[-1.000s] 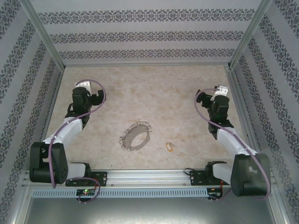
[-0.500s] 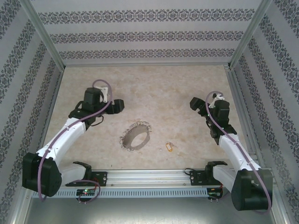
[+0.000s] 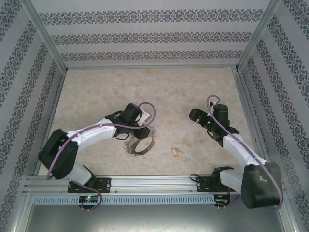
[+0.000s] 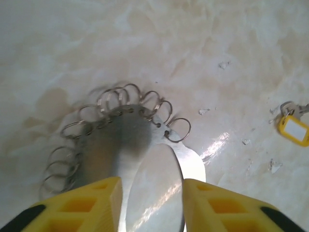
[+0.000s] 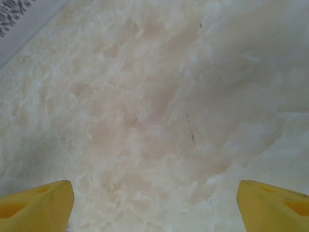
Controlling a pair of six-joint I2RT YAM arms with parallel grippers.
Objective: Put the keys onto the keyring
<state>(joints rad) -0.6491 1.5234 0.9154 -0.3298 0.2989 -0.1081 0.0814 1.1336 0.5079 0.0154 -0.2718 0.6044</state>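
We see the keyring (image 4: 120,137) as bare grey metal, its broad band smooth and mirror-bright, fringed with thin shiny wire loops; the keys (image 4: 292,129) pair a glossy yellow plastic tag with a silvery metal end. The bench (image 4: 203,43) looks pale and marbled, smooth with a slight gloss, and the left gripper (image 4: 152,193) has matt yellow plastic fingers (image 4: 82,208).

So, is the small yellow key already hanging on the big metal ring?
No, the yellow key lies on the table to the right of the keyring, apart from it.
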